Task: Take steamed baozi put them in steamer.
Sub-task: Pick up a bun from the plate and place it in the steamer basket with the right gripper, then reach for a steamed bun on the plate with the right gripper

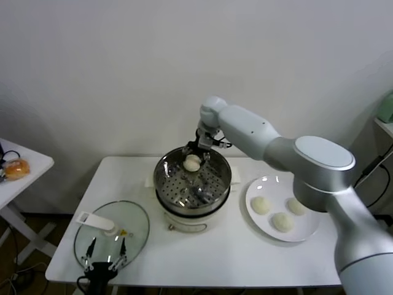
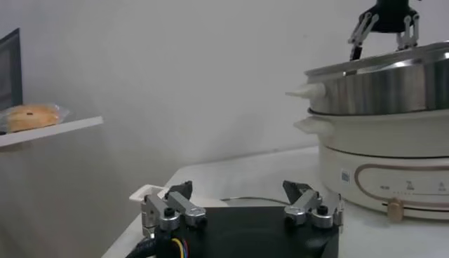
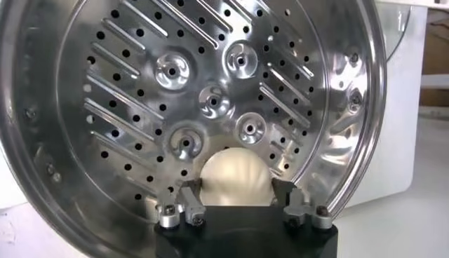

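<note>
Over the steamer (image 1: 193, 182), far side: right gripper (image 1: 194, 153) hangs just above the rim, jaws spread wide, one on each side of a baozi (image 1: 192, 163). In the right wrist view the bun (image 3: 236, 179) sits on the perforated floor near the wall of the basket (image 3: 84, 105), between the fingertips (image 3: 188, 203), with no gap visible at either side, but the jaws are spread wide, so released, not gripped. Can't tell if the pads still brush it.

Steamer sits mid-worktop (image 1: 245, 252) on its white cooker base (image 1: 187, 220); the left wrist view shows base (image 2: 386, 165) and steel basket (image 2: 382, 80) side-on, with the right gripper (image 2: 384, 31) above the rim.

Three more baozi on the white plate (image 1: 307, 230) to the robot's right of the steamer: one (image 1: 261, 205) nearest the steamer, one (image 1: 282, 222) toward the front, one (image 1: 296, 206) behind it. All near each other; can't tell if they touch.

Glass lid (image 1: 132, 224) with white handle (image 1: 95, 221) lies flat on the worktop, left of the steamer.

Left gripper (image 1: 105, 255) parked low at the front-left edge over the lid, jaws spread, nothing between them; same in its wrist view (image 2: 242, 210).

Orange-brown bun (image 1: 16, 168) in a wrapper on the small side table (image 1: 31, 178) far left, well apart from everything.
</note>
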Controlling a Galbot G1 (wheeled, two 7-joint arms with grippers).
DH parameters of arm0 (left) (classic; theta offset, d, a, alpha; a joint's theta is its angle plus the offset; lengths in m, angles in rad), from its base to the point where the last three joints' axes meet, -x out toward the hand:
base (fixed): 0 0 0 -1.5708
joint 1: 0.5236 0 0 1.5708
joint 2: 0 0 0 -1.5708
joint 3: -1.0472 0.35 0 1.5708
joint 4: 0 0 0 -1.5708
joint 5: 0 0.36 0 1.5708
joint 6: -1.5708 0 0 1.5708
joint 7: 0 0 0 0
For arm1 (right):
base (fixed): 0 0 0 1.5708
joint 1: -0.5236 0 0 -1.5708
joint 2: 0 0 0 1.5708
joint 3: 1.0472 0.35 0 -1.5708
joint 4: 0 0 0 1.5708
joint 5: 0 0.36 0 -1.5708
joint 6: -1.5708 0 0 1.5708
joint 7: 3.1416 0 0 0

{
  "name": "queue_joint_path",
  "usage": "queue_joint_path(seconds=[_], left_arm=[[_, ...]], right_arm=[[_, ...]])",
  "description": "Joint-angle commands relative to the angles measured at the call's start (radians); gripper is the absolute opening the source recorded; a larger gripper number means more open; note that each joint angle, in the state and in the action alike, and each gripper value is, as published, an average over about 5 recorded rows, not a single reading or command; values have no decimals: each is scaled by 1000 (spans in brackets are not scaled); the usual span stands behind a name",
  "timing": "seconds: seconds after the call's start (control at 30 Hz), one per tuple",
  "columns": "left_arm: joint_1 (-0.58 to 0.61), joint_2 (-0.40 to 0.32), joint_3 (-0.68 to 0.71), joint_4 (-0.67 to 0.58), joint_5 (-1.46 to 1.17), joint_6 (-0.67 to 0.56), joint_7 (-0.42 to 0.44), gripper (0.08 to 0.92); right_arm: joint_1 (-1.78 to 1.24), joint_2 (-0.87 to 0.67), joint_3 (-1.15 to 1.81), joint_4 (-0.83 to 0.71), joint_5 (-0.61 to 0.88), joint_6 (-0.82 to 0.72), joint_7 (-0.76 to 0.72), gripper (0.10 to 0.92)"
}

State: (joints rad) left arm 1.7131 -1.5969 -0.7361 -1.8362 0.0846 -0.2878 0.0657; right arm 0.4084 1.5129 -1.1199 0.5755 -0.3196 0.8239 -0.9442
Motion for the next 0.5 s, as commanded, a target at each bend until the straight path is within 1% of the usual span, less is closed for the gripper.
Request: queue_joint_path(seconds=[0.03,0.1,0.17,0.27,0.37,0.43,0.5], left_arm=[[6,0,6,-7,6,2,1,823],[8,0,7,-10,7,2,1,823],[11,1,8,-14,8,4,1,823],[14,2,7,-17,9,7,0,823],[17,4,7,-19,9,10,0,823],[18,6,8,-20,9,11,1,823],[18,7,9,-21,9,11,0,823]], right_arm=[[37,-32,-38,55,91,12,-25,814],[66,-64,-68,95,154,-9,-45,821],[113,-107,-127,141,278,-58,-82,822],[211,-184,-253,200,505,-179,-137,823],[308,-264,-371,241,688,-325,-166,823],[356,-327,-435,262,750,-417,-183,823],[393,-392,-502,288,770,-500,-184,823]])
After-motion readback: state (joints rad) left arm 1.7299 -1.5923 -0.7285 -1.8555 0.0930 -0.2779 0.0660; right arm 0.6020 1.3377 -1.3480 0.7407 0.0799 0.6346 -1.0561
